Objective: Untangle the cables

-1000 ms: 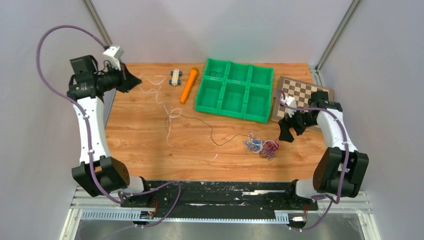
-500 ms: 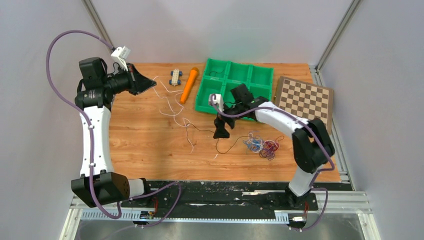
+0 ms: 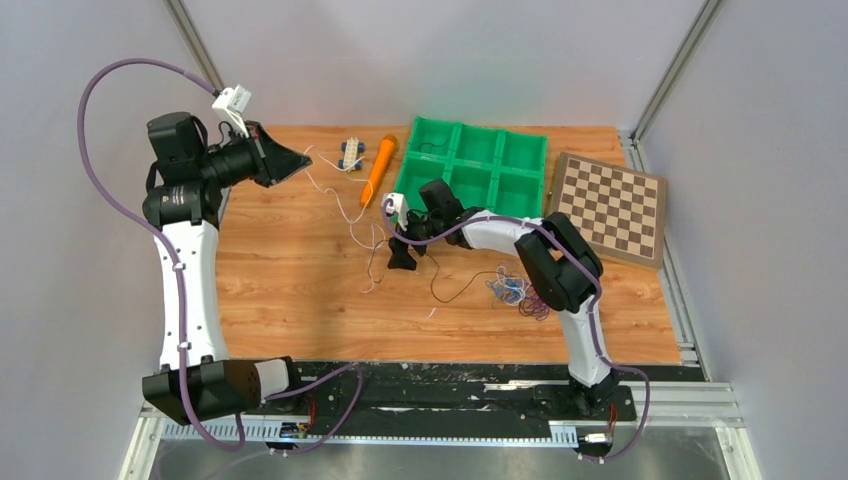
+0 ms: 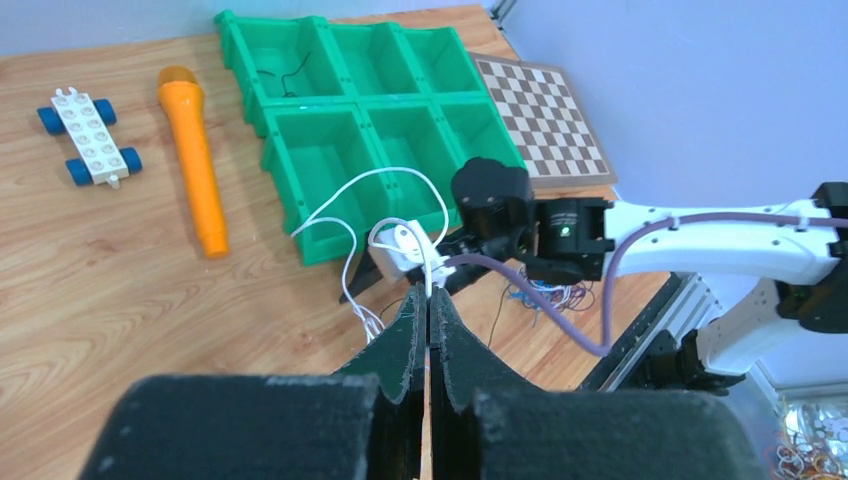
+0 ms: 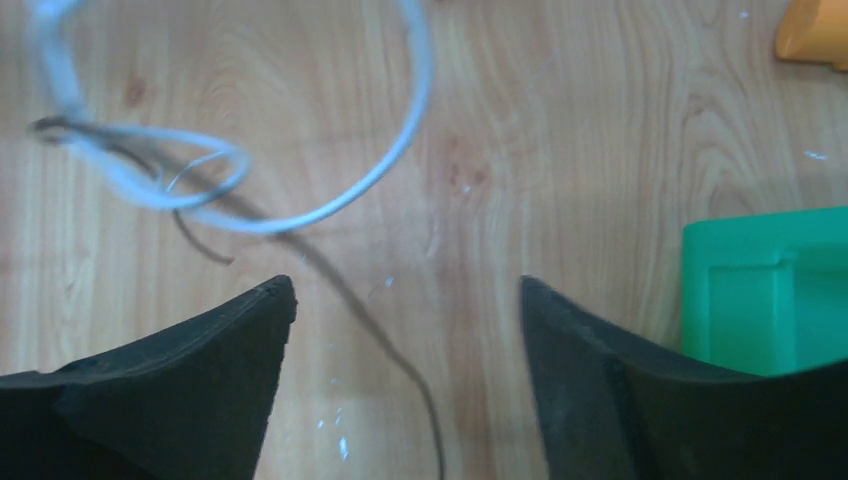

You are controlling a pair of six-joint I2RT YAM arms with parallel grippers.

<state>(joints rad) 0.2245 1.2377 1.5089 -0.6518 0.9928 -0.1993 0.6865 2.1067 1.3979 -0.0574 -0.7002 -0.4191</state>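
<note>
The cables lie in two lots. A small clump of blue, red and purple cables [image 3: 517, 290] rests on the table right of centre, also seen in the left wrist view as the clump [image 4: 545, 295]. A white cable [image 3: 352, 215] runs from my raised left gripper [image 3: 303, 160] down to the table. That gripper [image 4: 428, 298] is shut on the white cable [image 4: 375, 177]. My right gripper [image 3: 400, 260] hangs low over the table middle, open [image 5: 408, 290], with a thin dark cable [image 5: 350, 300] lying between its fingers, untouched. A white loop [image 5: 300, 215] lies just beyond them.
A green compartment tray [image 3: 470, 185] stands at the back centre, its corner [image 5: 770, 290] close to my right finger. An orange toy [image 3: 377, 170] and a small wheeled brick car [image 3: 350, 153] lie left of it. A chessboard [image 3: 610, 205] sits at the right.
My right arm has swung left from beside the chessboard, past the clump, to the table middle. The left gripper stayed shut and raised, and the white cable has shifted rightwards across the table.
</note>
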